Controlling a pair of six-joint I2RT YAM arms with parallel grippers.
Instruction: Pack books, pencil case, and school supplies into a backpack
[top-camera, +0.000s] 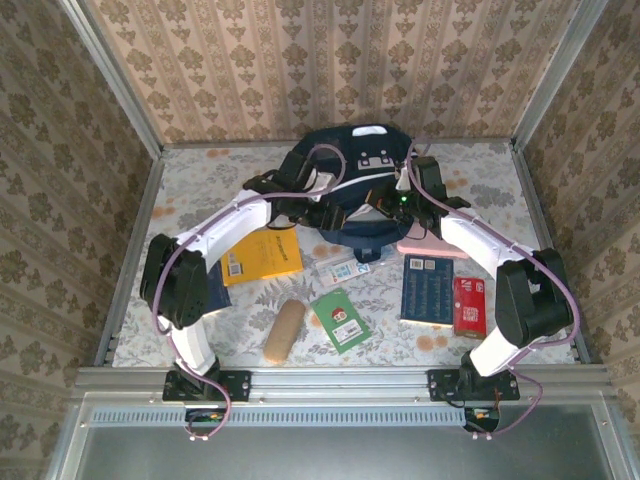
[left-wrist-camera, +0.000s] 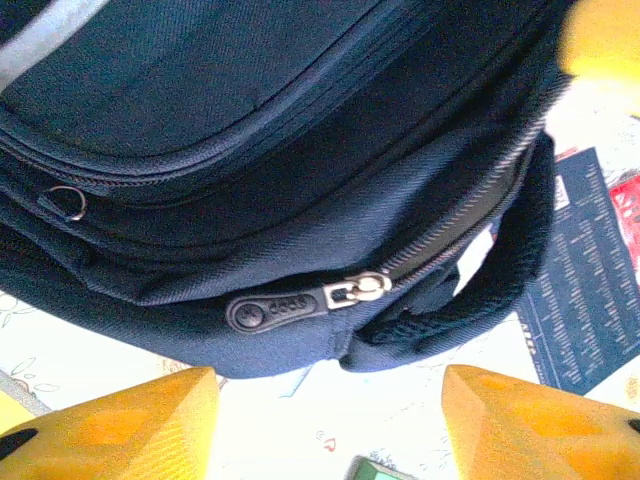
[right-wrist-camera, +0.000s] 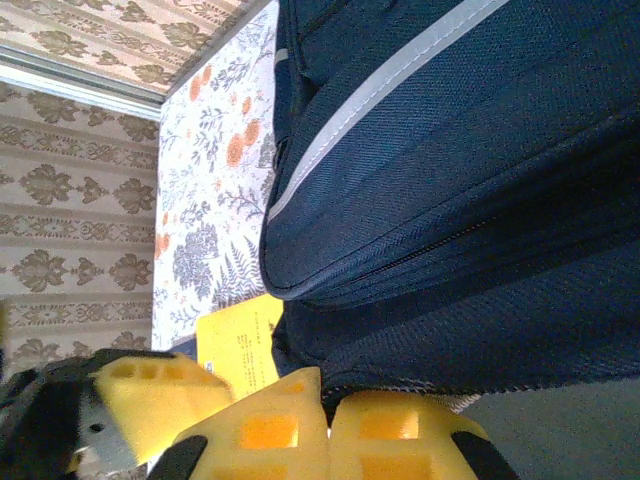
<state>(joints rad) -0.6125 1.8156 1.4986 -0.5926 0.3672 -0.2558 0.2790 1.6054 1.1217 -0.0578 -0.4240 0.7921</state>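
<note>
L claw (left-wrist-camera: 328, 385): open, nothing betw. fingers; zip pull (left-wrist-camera: 300, 303) just ahead.
R claw (right-wrist-camera: 328, 390): closed, tips at backpack edge; can't tell if fabric pinched.
Backpack (top-camera: 350, 160): far-centre of table (top-camera: 200, 180).
Books: yellow book (top-camera: 262, 255), green book (top-camera: 340, 318), navy book (top-camera: 427, 290) flat on table, nearer than backpack.
Supplies: roll (top-camera: 284, 330), red pack (top-camera: 469, 305) on table, near front.

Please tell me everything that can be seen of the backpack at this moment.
The backpack is large, of dark navy woven fabric with white stripes and a grey-white patch. It lies at the far middle of the flowered table. A zipper slider with a dark rubbery pull tab sits on its side, beside a mesh-padded handle. The open left gripper faces the tab without touching it. The shut right gripper is against its edge; whether it pinches fabric I cannot tell.
</note>
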